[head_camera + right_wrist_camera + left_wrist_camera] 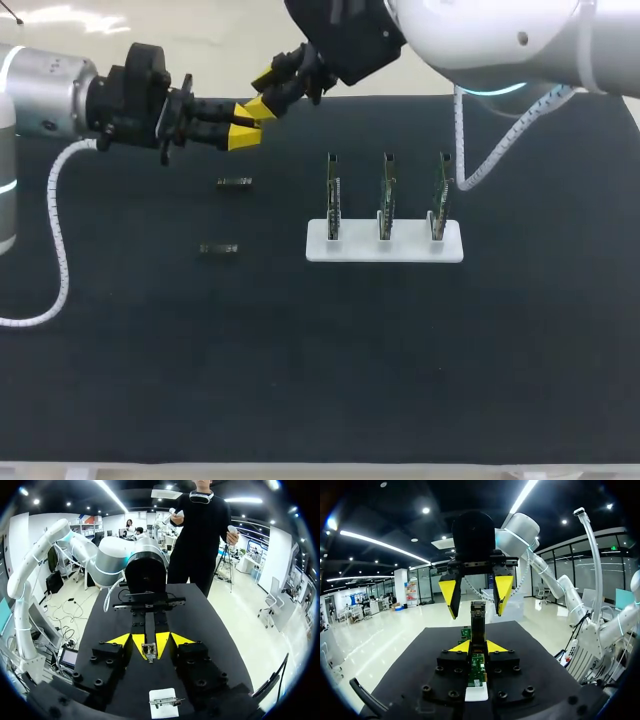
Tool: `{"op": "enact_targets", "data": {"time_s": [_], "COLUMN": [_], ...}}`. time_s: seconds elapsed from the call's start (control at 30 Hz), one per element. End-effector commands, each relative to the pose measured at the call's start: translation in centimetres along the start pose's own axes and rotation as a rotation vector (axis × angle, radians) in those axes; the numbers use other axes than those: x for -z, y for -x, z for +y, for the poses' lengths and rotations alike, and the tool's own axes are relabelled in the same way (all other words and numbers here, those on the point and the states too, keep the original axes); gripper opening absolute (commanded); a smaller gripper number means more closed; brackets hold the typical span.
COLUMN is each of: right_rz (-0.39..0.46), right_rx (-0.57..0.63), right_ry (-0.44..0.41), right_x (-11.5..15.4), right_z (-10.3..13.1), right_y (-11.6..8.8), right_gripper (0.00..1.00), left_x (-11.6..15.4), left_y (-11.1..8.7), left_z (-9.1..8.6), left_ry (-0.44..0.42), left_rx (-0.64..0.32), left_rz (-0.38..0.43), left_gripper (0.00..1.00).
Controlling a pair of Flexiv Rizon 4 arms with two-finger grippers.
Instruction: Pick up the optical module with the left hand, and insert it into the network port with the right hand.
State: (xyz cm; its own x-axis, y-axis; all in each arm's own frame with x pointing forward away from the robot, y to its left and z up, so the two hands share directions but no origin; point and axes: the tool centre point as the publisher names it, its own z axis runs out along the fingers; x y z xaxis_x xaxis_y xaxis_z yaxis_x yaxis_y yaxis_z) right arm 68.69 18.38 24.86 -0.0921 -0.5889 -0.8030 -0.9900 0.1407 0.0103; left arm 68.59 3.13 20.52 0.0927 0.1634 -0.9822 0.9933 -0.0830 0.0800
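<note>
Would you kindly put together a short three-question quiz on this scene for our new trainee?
1. True or false: the left gripper is shut on an optical module.
2. How many circuit boards stand upright in the white holder? A two, B three, C four.
3. Fill in: the right gripper is ____, with one finger on either side of the module.
Key: 1 true; 2 B; 3 open.

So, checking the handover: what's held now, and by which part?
The left gripper holds the optical module by one end; its free end sticks out between the right gripper's open fingers.
</note>
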Motion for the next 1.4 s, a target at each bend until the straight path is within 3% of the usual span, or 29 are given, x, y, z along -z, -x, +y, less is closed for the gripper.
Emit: {"op": "enact_targets", "data": {"time_s": [0.03, 0.4, 0.5, 0.6, 0.63, 1.07, 1.1, 1.13, 1.4], "right_rz": [0.001, 0.006, 0.007, 0.006, 0.005, 0.014, 0.015, 0.016, 0.017], "right_rx": [0.003, 0.011, 0.018, 0.015, 0.016, 0.016, 0.016, 0.016, 0.013], "right_ry": [-0.004, -0.008, -0.018, -0.017, -0.017, -0.020, -0.019, -0.019, -0.016], "right_x": [0.10, 0.20, 0.17, 0.11, 0.06, -0.14, -0.14, -0.13, -0.10], "right_z": [0.15, 0.34, 0.39, 0.44, 0.46, 0.41, 0.40, 0.40, 0.42], "right_y": [0.01, 0.34, 0.45, 0.48, 0.49, 0.62, 0.65, 0.65, 0.70], "right_gripper": [0.45, 0.40, 0.29, 0.03, 0.00, 0.00, 0.00, 0.00, 0.00], "left_x": [-0.02, -0.02, -0.02, -0.02, -0.02, -0.02, -0.02, -0.02, -0.02], "left_y": [-0.06, -0.06, -0.06, -0.06, -0.06, -0.06, -0.06, -0.06, -0.06], "left_z": [0.08, 0.08, 0.08, 0.08, 0.08, 0.08, 0.08, 0.08, 0.08], "left_ry": [-0.001, -0.001, -0.001, -0.001, -0.001, -0.001, -0.001, -0.001, -0.001], "left_rx": [-0.001, -0.001, -0.001, -0.001, -0.001, -0.001, -0.001, -0.001, -0.001], "left_rz": [-0.001, -0.001, -0.001, -0.001, -0.001, -0.001, -0.001, -0.001, -0.001], "left_gripper": [0.00, 0.00, 0.00, 0.00, 0.00, 0.00, 0.15, 1.00, 1.00]}}
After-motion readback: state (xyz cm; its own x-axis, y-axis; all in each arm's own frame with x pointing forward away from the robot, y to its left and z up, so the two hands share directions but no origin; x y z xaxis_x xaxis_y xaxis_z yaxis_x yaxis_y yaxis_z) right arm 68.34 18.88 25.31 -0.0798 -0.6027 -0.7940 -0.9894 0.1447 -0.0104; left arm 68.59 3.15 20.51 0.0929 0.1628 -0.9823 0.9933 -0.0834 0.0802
